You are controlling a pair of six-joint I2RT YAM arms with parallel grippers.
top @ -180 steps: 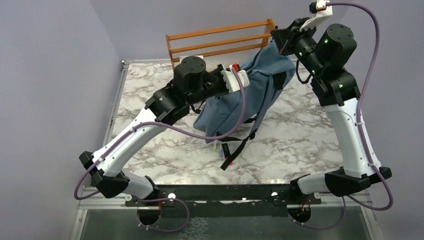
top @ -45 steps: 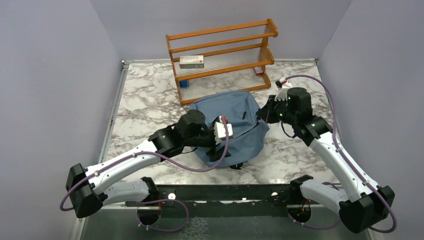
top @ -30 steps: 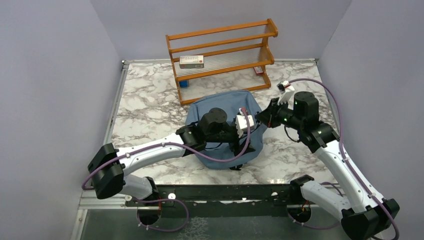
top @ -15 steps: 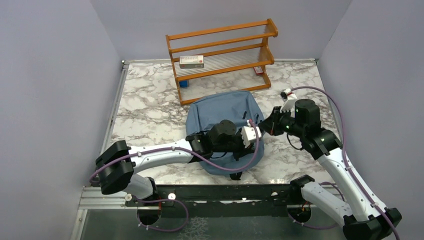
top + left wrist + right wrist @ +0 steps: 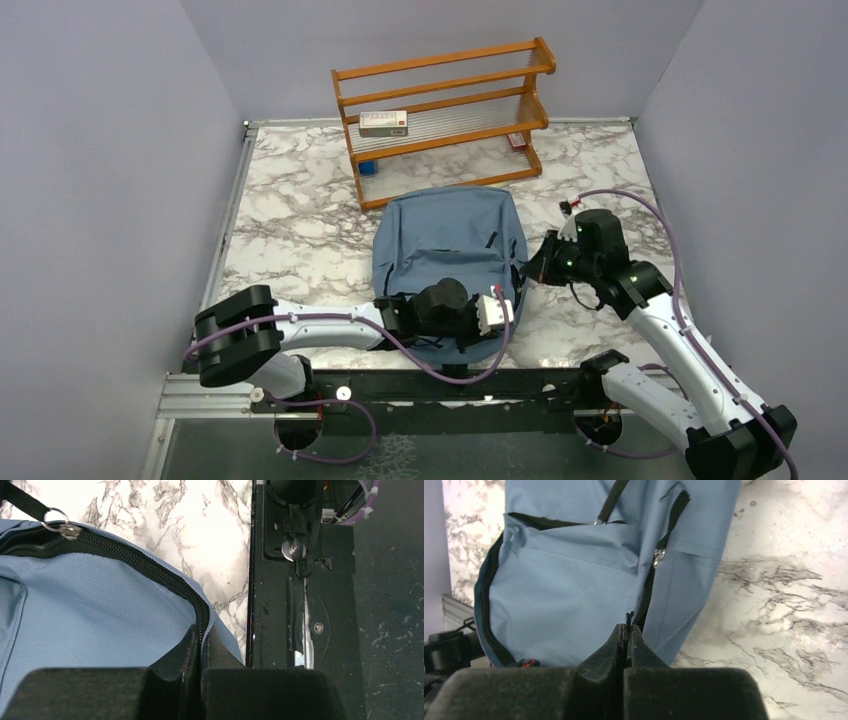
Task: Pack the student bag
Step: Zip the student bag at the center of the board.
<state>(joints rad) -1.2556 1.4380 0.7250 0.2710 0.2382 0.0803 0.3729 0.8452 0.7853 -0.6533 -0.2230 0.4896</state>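
Top external, student bag (image 5: 445, 235) at table (image 5: 290, 220) edge

We see the student bag (image 5: 445, 235) lying flat on the desk, midway between the left and right edges and reaching almost to the near edge. It is soft dusty-blue fabric, pocket side up, its squarer end toward the far edge and its rounded end toward the near one. Black zipper trim runs along its side, carrying a metal ring pull (image 5: 56, 516).
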